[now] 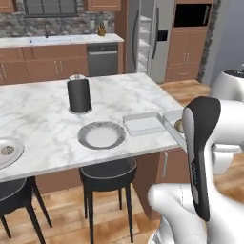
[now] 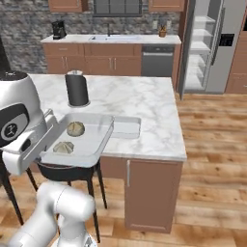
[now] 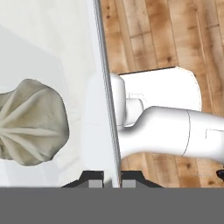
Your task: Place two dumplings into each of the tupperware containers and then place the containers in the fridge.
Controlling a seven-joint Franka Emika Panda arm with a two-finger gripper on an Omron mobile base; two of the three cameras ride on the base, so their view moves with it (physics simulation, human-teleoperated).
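Gripper (image 3: 109, 181) clamped on the rim of a tupperware container (image 2: 96, 144), holding it raised at the island counter's (image 2: 144, 106) near edge. Two dumplings (image 2: 75, 129) (image 2: 63, 147) lie inside. Second container (image 2: 126, 126) rests on the counter just beyond. Fridge (image 2: 212, 43) stands open, well apart.

Base cams behind arm, share island (image 1: 43, 114); hand cam close.

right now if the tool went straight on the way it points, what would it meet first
The tool is shut on the rim of the held tupperware container, so that rim fills its line. Beyond it, likely the robot's own white arm, then the wood floor; depth is unclear.
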